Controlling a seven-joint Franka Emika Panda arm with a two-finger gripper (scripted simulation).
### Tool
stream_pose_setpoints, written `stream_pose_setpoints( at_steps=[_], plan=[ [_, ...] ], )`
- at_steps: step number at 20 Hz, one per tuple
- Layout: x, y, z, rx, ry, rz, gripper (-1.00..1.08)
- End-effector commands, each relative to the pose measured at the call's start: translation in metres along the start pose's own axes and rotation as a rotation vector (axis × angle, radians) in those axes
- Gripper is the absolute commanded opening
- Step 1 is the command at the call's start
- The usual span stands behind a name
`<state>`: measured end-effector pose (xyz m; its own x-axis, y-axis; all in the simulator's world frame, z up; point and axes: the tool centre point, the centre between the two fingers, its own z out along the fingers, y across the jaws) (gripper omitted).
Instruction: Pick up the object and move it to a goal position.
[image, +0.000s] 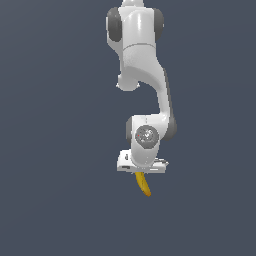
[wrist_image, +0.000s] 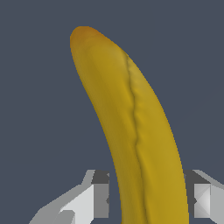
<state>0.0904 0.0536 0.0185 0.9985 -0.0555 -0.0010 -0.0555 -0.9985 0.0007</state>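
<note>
White jointed robot arm (image: 145, 75) runs down the centre of the exterior view, wrist low of centre; its grey-and-white pincer (image: 142, 172) points downward with the small curved yellow banana with orange-brown shading (image: 143, 184) beneath it, lower centre of frame, against plain dark slate background; no table or goal marker can be made out, so whether the fruit is clear of a surface cannot be told for certain, though nothing shows under it. Wrist view: banana (wrist_image: 135, 131) fills the middle of the frame, rising from bottom centre to an orange-tinged end at upper left; pincer fingers (wrist_image: 101, 197) stand apart on either side near one end, with a gap at the left flank, so the pincer is open around the fruit and not yet gripping it. Judgement: light load, firm but with a smooth, rounded, likely slippery skin; a hold near one end would leave most of the length hanging free, so it may pivot or slide during transport; a grip nearer mid-length, across the narrow width, would be steadier; slow moves advised.
</note>
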Motion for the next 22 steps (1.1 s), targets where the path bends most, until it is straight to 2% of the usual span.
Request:
stream_pose_setpoints(
  at_steps=[1,6,11,16,22],
  plan=[
    [0.000,-0.001,0.000,0.001,0.001,-0.001,-1.00],
    [0.001,0.002,-0.003,0.002,0.009,-0.008,-1.00],
    [0.007,0.008,-0.013,0.008,0.045,-0.040,-1.00],
    [0.016,0.018,-0.032,0.018,0.105,-0.096,-1.00],
    [0.030,0.035,-0.063,0.035,0.206,-0.188,-1.00]
  ],
)
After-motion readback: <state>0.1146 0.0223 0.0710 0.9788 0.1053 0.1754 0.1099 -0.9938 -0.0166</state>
